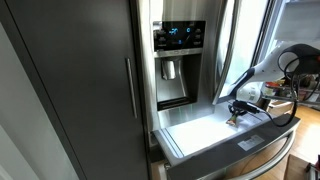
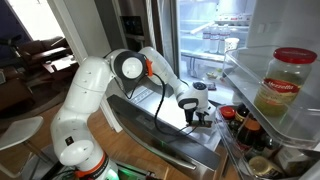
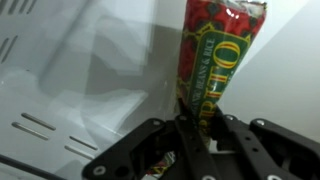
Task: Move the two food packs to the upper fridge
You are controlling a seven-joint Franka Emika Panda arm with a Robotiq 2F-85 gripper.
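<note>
My gripper is shut on a food pack, a flat packet printed in red, green and yellow that sticks out beyond the fingers. A second scrap of colourful packet shows beneath the jaws; I cannot tell whether it is the other pack. In both exterior views the gripper hangs low over the open pull-out drawer. The upper fridge has one door open, and its bright white shelved interior stands above and behind the gripper.
The open fridge door's shelf holds a large jar and bottles close beside the gripper. The closed door carries a dispenser panel. A dark cabinet with a long handle stands beside the fridge.
</note>
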